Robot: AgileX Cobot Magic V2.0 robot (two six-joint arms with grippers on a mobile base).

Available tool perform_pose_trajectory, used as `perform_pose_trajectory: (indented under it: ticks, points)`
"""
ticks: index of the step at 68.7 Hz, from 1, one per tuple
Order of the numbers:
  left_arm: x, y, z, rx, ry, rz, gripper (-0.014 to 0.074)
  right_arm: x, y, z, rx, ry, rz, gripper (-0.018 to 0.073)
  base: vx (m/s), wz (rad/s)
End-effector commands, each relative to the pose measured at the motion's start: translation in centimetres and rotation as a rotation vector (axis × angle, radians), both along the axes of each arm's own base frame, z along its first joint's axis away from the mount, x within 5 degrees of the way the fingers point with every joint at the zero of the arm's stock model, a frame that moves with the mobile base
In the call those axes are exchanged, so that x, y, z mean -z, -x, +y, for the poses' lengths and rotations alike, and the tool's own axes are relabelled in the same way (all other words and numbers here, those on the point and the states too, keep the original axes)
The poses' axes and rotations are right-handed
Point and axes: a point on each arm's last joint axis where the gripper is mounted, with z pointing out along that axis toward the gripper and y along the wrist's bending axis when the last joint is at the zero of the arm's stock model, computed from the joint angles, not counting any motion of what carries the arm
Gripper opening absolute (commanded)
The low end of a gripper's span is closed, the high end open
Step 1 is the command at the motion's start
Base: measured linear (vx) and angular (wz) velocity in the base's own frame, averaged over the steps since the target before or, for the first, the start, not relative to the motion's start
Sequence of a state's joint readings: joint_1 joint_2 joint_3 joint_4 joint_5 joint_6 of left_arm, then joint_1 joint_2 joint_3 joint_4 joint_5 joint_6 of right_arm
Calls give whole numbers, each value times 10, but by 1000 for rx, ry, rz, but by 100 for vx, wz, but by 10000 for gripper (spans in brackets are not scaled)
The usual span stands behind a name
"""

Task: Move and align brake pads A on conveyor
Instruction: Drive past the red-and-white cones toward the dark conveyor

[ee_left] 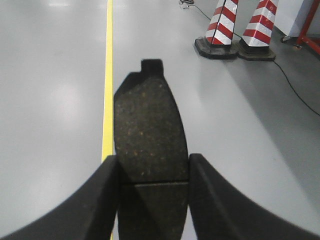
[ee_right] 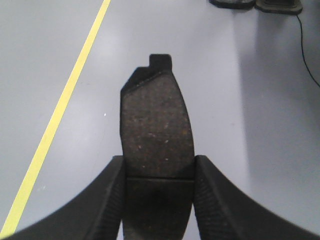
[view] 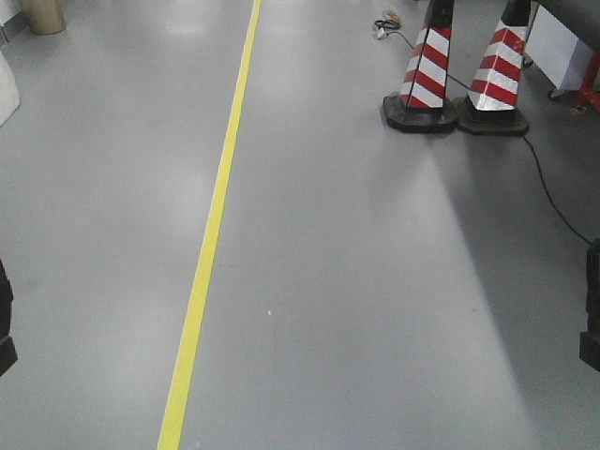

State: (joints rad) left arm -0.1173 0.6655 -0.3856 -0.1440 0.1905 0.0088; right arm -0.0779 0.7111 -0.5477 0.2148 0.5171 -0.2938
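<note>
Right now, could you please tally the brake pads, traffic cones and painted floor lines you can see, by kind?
Dark grey-brown flat brake pads: 2, one in the left gripper, one in the right gripper
Red-and-white striped traffic cones: 2
Yellow painted floor line: 1
Total: 5

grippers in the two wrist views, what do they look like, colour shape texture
Both look alike. The left gripper has two matte black fingers, broad at the base and curving inward to narrower rounded tips, with finely textured inner faces. The right gripper has the same black curved fingers. No cables or markings show on them.
</note>
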Motion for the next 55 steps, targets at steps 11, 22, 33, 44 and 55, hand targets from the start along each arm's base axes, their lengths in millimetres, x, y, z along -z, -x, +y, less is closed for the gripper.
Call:
perform_pose_trajectory:
  ticks: [11,22,33,44,55]
  points:
    - [-19,-4,0,-9,25,-124,104,-17,-4,-2,19,3,-114,-6,60,0]
    - [-19,-4,0,-9,25,-124,104,-17,-4,-2,19,3,-114,-6,62,0]
    - [-19,-4,0,-9,25,-124,104,-17,-4,-2,19,3,-114,-6,63,0]
    - [-19,-4,0,-9,25,-124,104,-17,-4,-2,19,3,-114,-6,64,-1]
    - [-19,-4,0,-9,25,-124,104,-17,-4,-2,19,3,-114,-6,66,-2]
